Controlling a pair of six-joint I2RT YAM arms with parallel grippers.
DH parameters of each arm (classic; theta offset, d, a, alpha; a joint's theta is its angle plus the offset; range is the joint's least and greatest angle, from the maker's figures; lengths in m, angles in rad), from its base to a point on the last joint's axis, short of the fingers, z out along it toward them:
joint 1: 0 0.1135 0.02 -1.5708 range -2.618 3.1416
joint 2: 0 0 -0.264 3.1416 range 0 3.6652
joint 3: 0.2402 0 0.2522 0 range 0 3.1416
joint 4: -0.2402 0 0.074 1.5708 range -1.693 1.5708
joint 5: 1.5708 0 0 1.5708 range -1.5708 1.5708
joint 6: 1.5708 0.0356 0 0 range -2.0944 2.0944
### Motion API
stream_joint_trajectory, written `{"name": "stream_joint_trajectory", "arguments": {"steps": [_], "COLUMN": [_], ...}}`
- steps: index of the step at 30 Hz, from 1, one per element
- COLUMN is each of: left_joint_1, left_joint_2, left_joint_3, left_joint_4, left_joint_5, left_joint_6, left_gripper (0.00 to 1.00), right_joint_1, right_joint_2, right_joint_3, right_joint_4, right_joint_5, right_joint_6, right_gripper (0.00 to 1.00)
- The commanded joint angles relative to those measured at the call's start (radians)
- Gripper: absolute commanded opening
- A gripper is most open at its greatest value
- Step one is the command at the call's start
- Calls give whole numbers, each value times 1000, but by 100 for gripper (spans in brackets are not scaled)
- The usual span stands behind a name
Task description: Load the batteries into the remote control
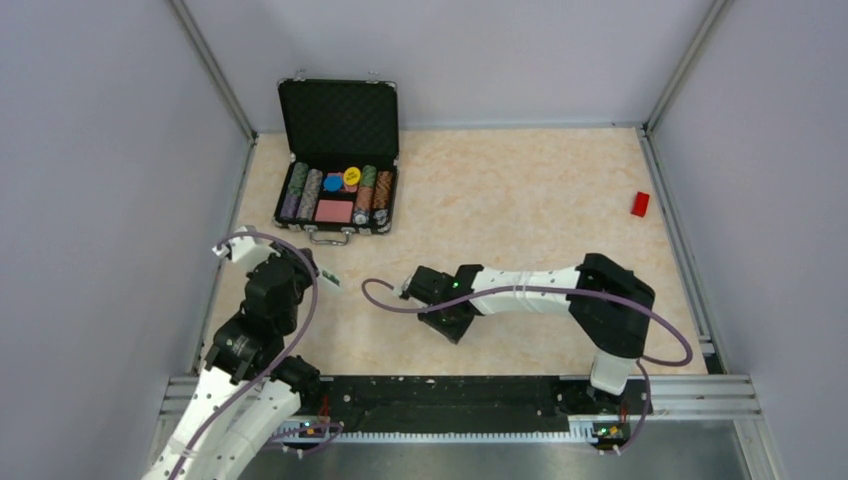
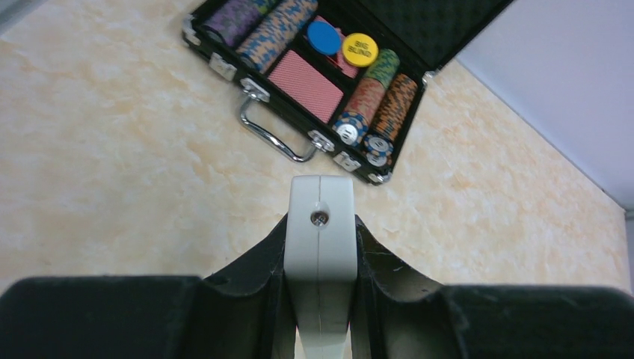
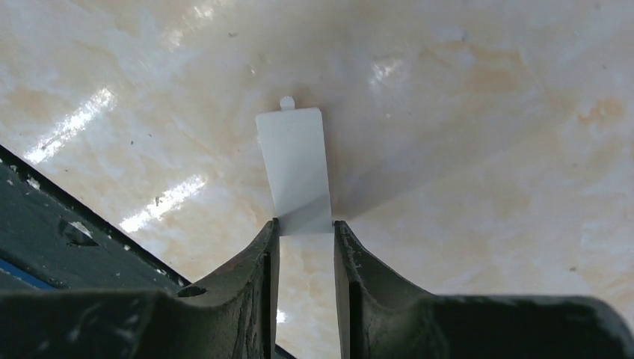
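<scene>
In the left wrist view the white remote control (image 2: 320, 193) stands edge-on between the fingers of my left gripper (image 2: 321, 219), which is shut on it; a small screw shows on its facing edge. From above, the remote's tip (image 1: 331, 279) pokes out of the left gripper (image 1: 306, 268) near the table's left side. My right gripper (image 3: 305, 224) is low over the table at centre, shut on the near end of a short flat white cover plate (image 3: 294, 161) with a small tab at its far end. The batteries are out of view.
An open black case (image 1: 338, 120) of poker chips and cards sits at the back left, just beyond the left gripper, its handle (image 2: 271, 138) facing me. A small red block (image 1: 640, 204) lies by the right wall. Grey walls close in the table on three sides.
</scene>
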Motion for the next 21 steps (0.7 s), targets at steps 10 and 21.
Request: {"name": "stream_joint_trajectory", "arguments": {"steps": [10,21], "left_joint_1": [2,1], "left_joint_2": [93,333], "left_joint_3": [-248,-246], "left_joint_4": [723,1035], "left_joint_5": [585,887], "left_joint_6": [164,172], "left_gripper": [0,0], "right_joint_1": [-47,-48], "right_joint_2": [-287,-396], "right_joint_3": [0,37], "right_joint_4": [-3,34], "right_joint_5": [15,87], "right_joint_6": [134,255], "right_gripper": [23,23]}}
